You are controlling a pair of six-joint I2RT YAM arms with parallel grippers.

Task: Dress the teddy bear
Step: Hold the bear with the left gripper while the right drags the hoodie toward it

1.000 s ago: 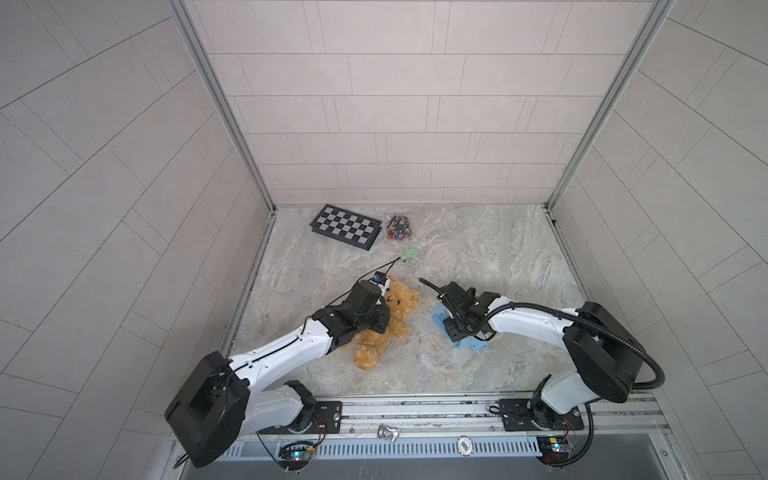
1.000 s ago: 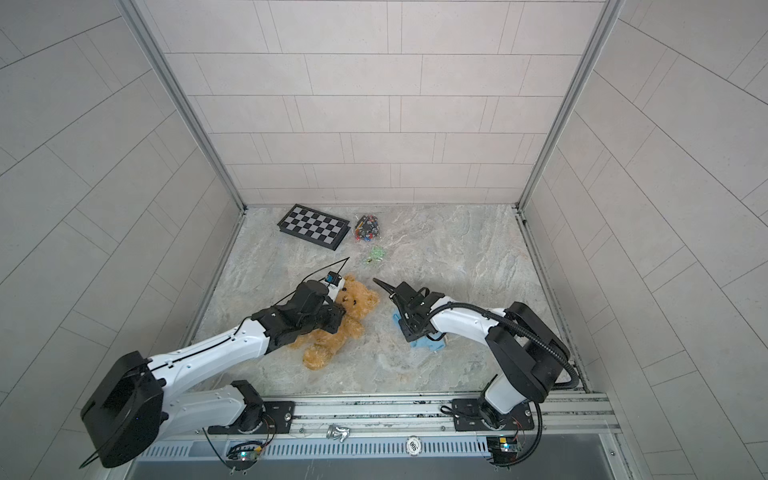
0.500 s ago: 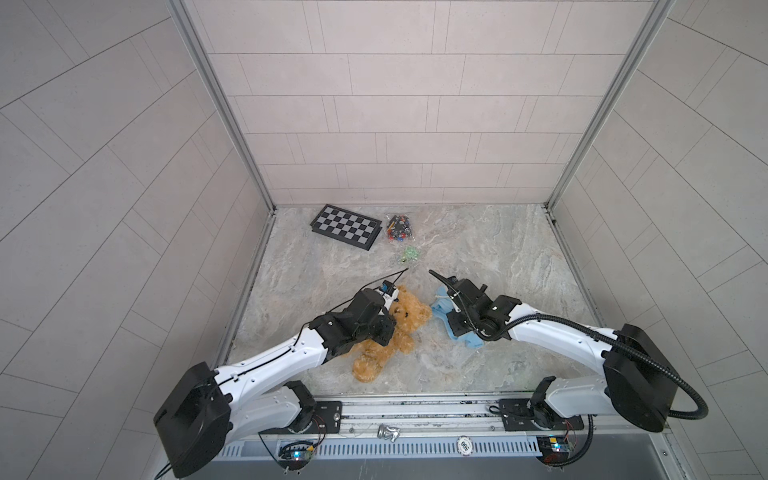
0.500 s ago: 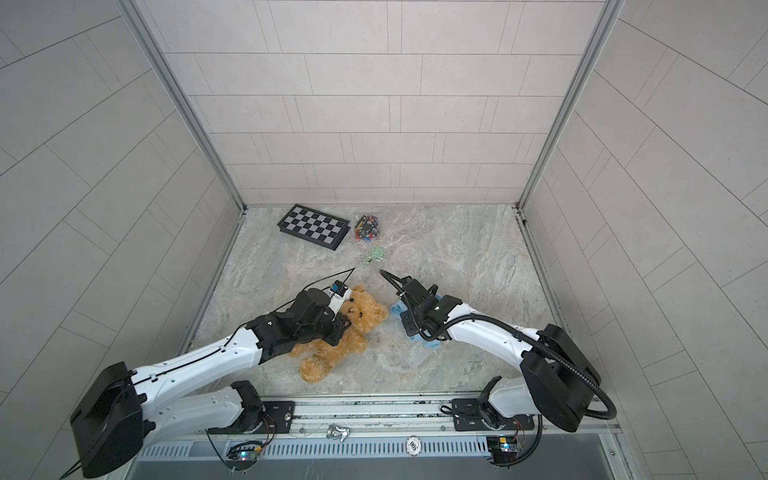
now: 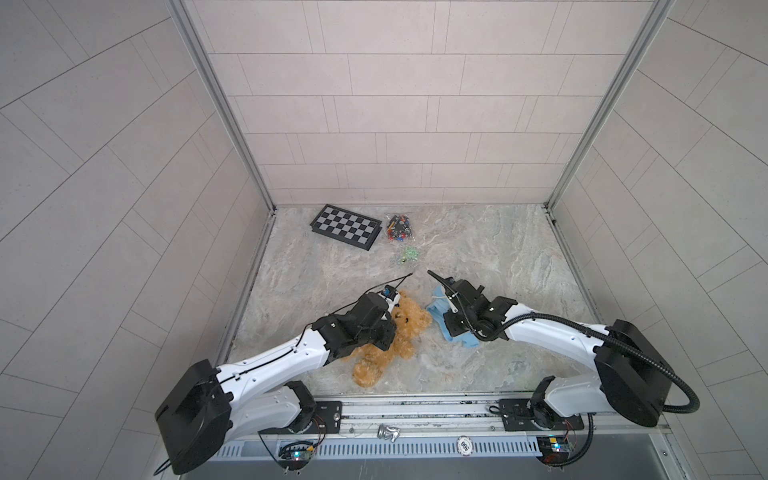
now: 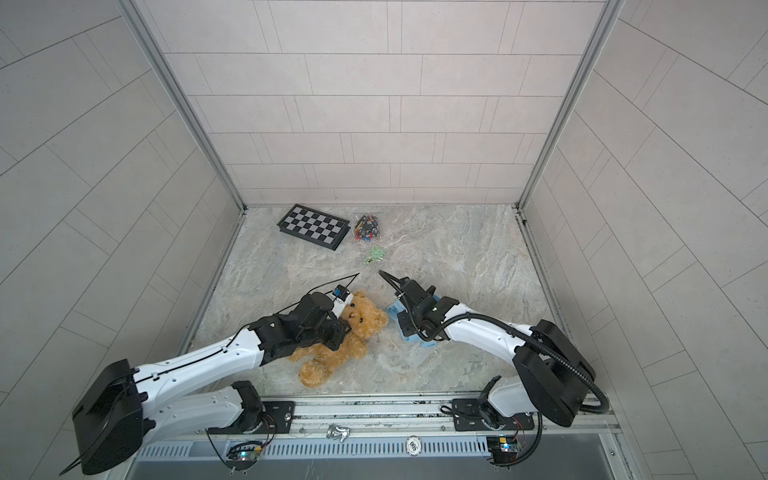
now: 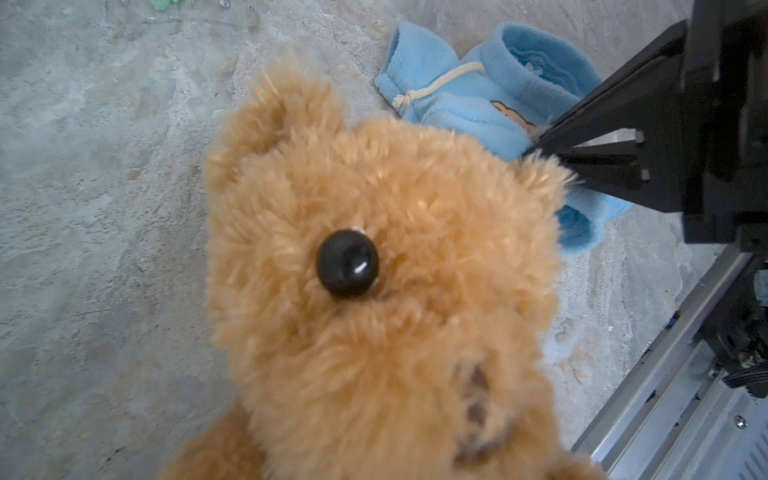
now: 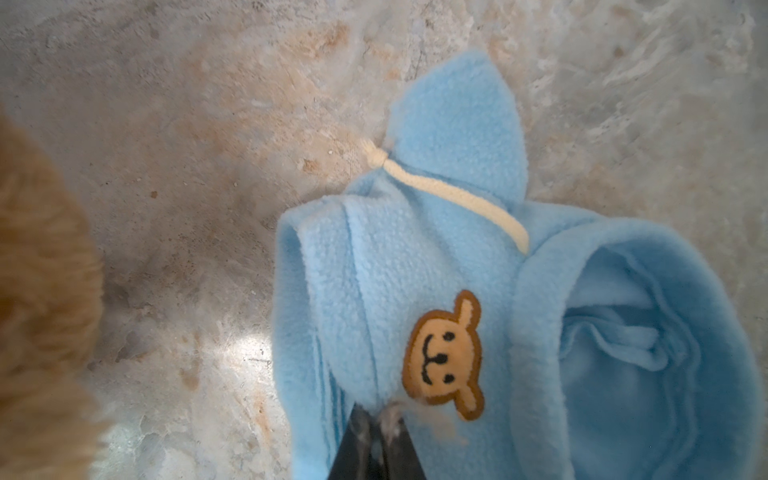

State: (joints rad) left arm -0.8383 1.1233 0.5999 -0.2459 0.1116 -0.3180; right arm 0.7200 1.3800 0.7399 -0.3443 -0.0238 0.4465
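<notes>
Pinches a fold of the light blue hoodie (image 8: 415, 249) with the right claw (image 8: 376, 419), the two dark tips drawn almost together on the fleece just beside the small bear-face patch (image 8: 446, 357), with a tuft of pale fluff caught between them. Leaves the cream drawstring (image 8: 453, 199) lying loose across the garment, and the cloth bunched in folds on the marble table (image 5: 498, 270). Grips the teddy bear (image 5: 405, 332) with the left claw (image 5: 386, 330), closed narrow against the plush and sunk so deep in the fur that no fingertip shows in the left wrist view. Fills that view instead with the bear's head, one black bead eye and part of the dark stitched muzzle. Lies, in both top views, toward the near side of the table and a little left of the middle, head pointing far and right, up against the left claw, legs trailing toward the near edge. Sits just left of the hoodie, with only a thin strip of marble between the head and the blue cloth in a top view (image 6: 395, 309). Farther out, well apart from both claws: a chessboard (image 5: 345, 227) at the far left, a clear bag of small coloured pieces (image 5: 399, 226) just to its right, and a small green scrap (image 5: 409, 253) a little nearer.
</notes>
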